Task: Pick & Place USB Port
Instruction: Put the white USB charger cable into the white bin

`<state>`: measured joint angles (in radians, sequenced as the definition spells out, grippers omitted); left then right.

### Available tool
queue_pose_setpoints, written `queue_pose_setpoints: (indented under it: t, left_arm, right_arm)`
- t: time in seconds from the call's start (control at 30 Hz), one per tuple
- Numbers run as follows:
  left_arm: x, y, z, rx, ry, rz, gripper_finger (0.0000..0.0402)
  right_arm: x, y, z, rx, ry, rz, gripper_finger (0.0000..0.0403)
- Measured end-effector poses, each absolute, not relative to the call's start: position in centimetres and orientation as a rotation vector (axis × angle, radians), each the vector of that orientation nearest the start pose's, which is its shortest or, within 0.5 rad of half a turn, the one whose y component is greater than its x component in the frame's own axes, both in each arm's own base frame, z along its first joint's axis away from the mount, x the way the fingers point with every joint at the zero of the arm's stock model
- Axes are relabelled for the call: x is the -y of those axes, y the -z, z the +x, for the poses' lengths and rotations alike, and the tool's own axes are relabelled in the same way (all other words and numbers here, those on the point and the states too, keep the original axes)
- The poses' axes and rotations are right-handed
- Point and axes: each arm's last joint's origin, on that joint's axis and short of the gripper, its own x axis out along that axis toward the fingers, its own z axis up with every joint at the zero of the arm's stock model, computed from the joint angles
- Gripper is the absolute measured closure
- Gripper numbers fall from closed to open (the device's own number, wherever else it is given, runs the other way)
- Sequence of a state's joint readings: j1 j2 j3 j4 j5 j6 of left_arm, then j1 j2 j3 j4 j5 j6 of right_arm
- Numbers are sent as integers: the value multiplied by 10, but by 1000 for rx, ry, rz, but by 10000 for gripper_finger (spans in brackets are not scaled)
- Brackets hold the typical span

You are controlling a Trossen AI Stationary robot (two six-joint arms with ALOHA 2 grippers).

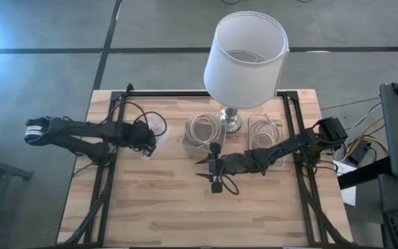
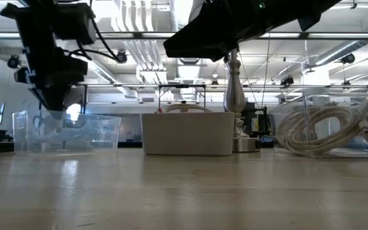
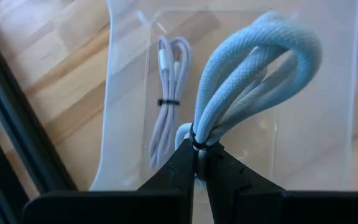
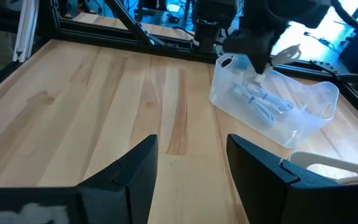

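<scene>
Placing step: left gripper (image 3: 197, 163) clenched on coiled pale-blue braided cable (image 3: 253, 74), poised over clear plastic bin (image 3: 129, 93) holding another bundled cable (image 3: 166, 102). Next, probably: lower, release. Right gripper (image 4: 188, 168) partly open, idle mid-table.

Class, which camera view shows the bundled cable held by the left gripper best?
The left wrist view: the cable bundle fills it, pinched by the left gripper over the clear bin. High and low views show only the gripper hiding it; the right wrist view shows just part of it.

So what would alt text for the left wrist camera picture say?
The left hand pinches a bundled light-blue braided cable above a clear plastic bin on the wooden table. A second, thinner coiled cable already lies inside the bin.
</scene>
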<state>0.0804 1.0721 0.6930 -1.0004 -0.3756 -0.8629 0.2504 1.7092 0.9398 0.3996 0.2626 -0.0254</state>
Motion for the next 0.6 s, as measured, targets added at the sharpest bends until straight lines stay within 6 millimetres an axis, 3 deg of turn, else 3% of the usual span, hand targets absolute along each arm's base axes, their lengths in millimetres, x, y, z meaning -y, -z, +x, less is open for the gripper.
queue_pose_setpoints:
  t: [0.33,0.6]
  left_arm:
    - [-33,-191,181,-1187,-834,-422,343]
    - [-34,-185,185,-1249,-817,-376,303]
  right_arm:
    - [-83,-203,354,-358,7,-121,213]
    - [-83,-203,354,-357,7,-117,213]
